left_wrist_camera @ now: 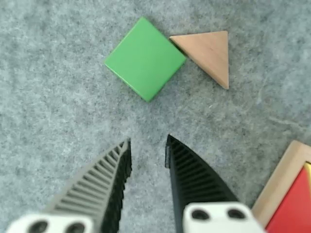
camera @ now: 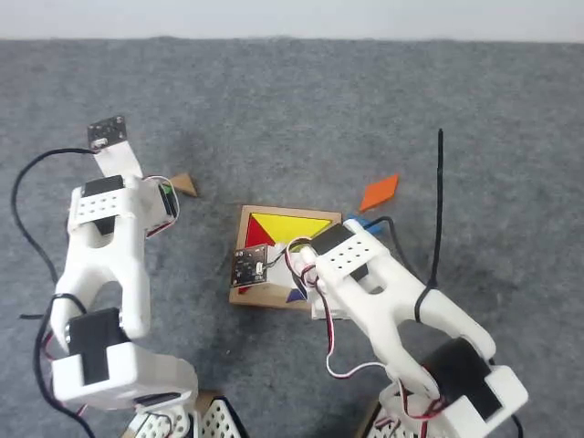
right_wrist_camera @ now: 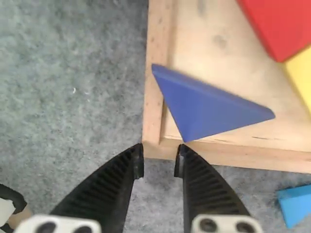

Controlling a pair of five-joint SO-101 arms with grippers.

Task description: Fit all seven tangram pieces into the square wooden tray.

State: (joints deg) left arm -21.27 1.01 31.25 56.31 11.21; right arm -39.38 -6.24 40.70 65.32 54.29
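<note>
Tangram tray (camera: 274, 211) on the worktop (camera: 274, 109), blue triangle (right_wrist_camera: 209, 107) at its near edge.
Both narrow and empty: right claw (right_wrist_camera: 158, 150) by that edge, left claw (left_wrist_camera: 148, 141) near the green square (left_wrist_camera: 145, 58).

surface: grey felt mat (camera: 274, 100) (speckled, fuzzy) | far edge: pale wall strip (camera: 292, 18)
</note>
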